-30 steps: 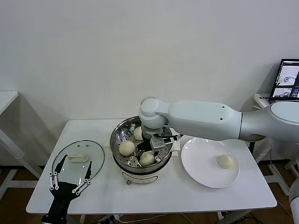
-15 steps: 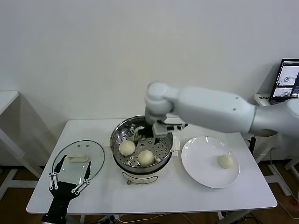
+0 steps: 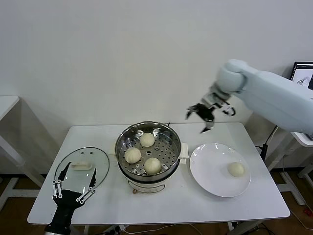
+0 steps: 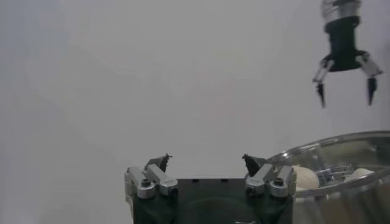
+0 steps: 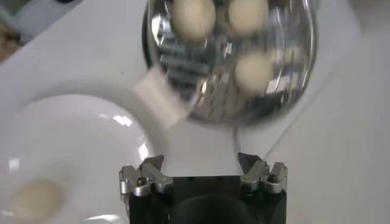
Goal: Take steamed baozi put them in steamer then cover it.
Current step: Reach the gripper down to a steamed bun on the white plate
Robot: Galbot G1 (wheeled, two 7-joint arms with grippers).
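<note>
Your right end effector (image 3: 205,118) hangs wide open and empty; below it, three baozi (image 3: 147,139) sit in the steamer (image 3: 148,149).

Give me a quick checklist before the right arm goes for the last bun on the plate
1. Right gripper open and empty: ok, it hangs in the air above the table, between steamer and plate.
2. Last baozi reachable on the white plate: ok, nothing covers it.
3. Steamer uncovered: ok.
4. Room on the tray beside the three baozi inside: ok, a bare patch on the plate side.
5. Cover out of the way: ok, flat on the table near the left gripper, which is open.
</note>
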